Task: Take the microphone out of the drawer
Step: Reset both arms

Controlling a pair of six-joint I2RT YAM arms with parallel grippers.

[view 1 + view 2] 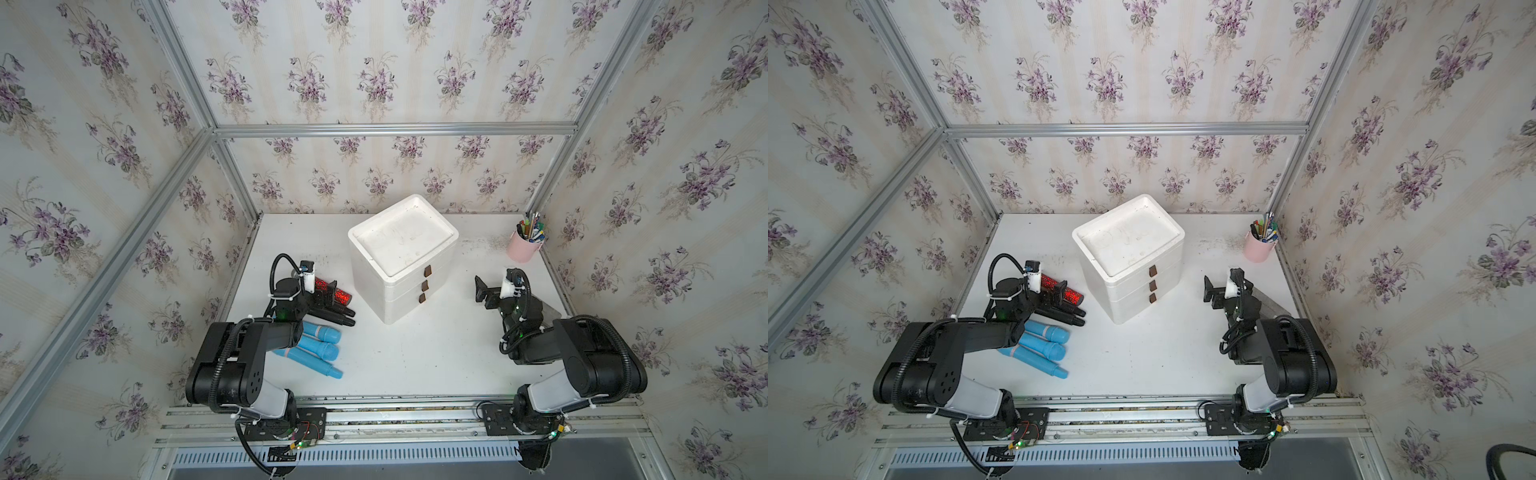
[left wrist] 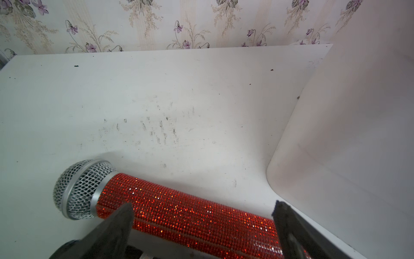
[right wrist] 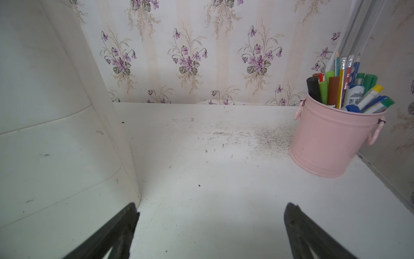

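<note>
A pink metal pail point(image 1: 524, 248) crammed with pens and pencils point(image 1: 532, 230) stands right of centre in both top views, on the scuffed white table point(image 1: 415, 361), near violet-sprigged wallpaper point(image 1: 374, 79)

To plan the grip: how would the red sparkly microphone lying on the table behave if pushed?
The red microphone lies on its side and is round, so it would probably roll. Its studded sleeve likely resists slipping. The metal mesh head looks stiff.
</note>
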